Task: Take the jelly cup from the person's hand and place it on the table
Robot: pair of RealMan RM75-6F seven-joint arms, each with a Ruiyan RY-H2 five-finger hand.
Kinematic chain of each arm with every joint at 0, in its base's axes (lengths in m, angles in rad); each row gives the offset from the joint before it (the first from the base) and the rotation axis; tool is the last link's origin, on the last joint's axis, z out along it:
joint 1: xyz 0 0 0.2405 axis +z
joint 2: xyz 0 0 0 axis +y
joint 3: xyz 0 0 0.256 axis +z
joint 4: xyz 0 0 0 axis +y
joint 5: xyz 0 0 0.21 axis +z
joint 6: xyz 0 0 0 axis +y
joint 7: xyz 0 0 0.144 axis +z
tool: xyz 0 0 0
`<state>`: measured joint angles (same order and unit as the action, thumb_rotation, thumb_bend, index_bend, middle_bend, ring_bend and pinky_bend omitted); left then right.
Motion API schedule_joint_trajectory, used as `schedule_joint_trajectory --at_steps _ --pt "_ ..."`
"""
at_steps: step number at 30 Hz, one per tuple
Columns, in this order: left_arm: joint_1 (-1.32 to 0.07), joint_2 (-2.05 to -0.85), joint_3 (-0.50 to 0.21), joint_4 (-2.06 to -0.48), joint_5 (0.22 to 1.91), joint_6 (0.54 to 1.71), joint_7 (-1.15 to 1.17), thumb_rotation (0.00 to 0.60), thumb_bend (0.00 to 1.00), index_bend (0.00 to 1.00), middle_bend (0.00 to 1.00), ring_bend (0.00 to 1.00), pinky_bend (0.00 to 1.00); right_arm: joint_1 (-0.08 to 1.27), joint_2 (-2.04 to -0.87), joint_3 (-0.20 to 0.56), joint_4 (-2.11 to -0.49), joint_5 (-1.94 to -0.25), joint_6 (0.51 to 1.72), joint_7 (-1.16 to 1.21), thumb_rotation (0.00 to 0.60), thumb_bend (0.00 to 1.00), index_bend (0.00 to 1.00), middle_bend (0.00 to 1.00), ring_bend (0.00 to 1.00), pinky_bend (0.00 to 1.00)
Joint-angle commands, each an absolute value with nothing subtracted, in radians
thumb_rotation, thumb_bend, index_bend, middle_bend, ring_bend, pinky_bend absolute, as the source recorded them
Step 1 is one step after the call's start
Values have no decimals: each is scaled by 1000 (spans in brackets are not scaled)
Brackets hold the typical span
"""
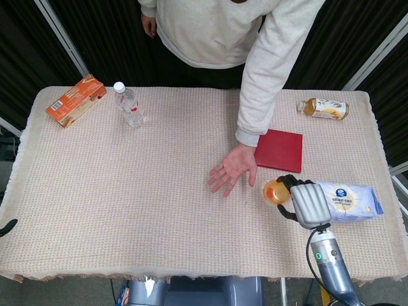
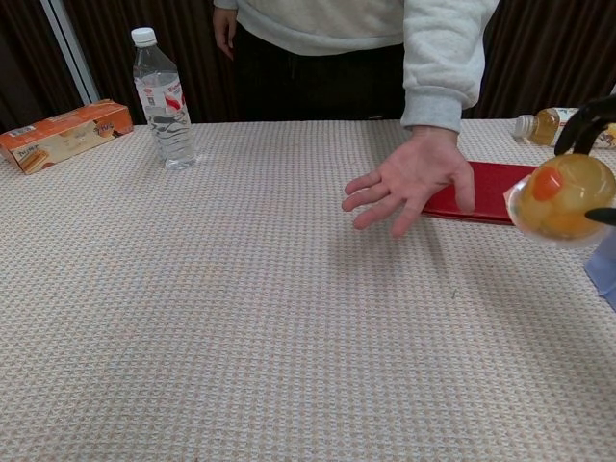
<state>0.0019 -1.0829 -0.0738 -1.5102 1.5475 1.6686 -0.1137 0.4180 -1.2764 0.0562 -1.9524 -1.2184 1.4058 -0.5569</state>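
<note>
My right hand (image 1: pixel 307 203) grips the jelly cup (image 1: pixel 275 191), a clear dome with orange jelly and fruit inside, above the table's right side. In the chest view the jelly cup (image 2: pixel 562 199) hangs at the right edge with only dark fingertips (image 2: pixel 580 129) of my hand showing around it. The person's hand (image 1: pixel 232 169) lies palm up and empty to the left of the cup, fingers spread; the chest view shows the person's hand (image 2: pixel 412 179) hovering over the cloth. Of my left hand, only a dark fingertip is visible at the left edge of the head view.
A red notebook (image 1: pixel 279 150) lies behind the cup, a blue-white pack of tissues or wipes just right of my hand. A drink bottle (image 1: pixel 323 108) lies at the far right, a water bottle (image 1: pixel 129 105) and an orange box (image 1: pixel 76 100) at the far left. The beige tablecloth (image 1: pixel 127 204) covers the table.
</note>
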Motion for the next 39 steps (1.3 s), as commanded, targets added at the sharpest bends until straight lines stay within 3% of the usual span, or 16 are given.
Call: schedule_joint_trajectory --at_steps 1,6,12,17,18,20,22,31,39 --pt "2 -1083 -73 -1511 1548 1668 -111 600 0 35 0 0 0 403 -1317 22 -1904 -1228 1375 -544 600 295 676 628 532 533" --pt "1 -1083 -73 -1510 1548 1666 -110 600 0 35 0 0 0 403 -1422 6 -1827 -1229 1345 -575 600 295 648 593 505 532" --pt "2 -1083 -74 -1508 1547 1668 -119 600 0 36 0 0 0 395 -1506 5 -1746 -1227 1335 -569 600 201 335 230 151 401" --pt "1 -1083 -74 -1507 1547 1666 -119 600 0 35 0 0 0 387 -1501 11 -1725 -1221 1304 -494 600 136 127 36 2 341" --pt "1 -1084 -74 -1507 1548 1667 -119 600 0 35 0 0 0 386 -1497 11 -1725 -1224 1301 -486 600 130 118 23 0 380" --pt "1 -1084 -73 -1507 1548 1667 -117 600 0 35 0 0 0 386 -1486 14 -1725 -1241 1303 -474 600 122 110 4 0 553" --pt "1 -1084 -73 -1508 1549 1668 -113 600 0 35 0 0 0 384 -1471 11 -1728 -1260 1306 -467 600 121 102 0 0 622" --pt "2 -1087 -74 -1505 1548 1671 -109 600 0 35 0 0 0 377 -1400 -27 -1686 -1425 1385 -657 600 107 71 0 0 628" --pt "2 -1088 -74 -1502 1550 1672 -107 600 0 35 0 0 0 349 -1337 -22 -1724 -1475 1453 -672 600 104 43 0 0 627"
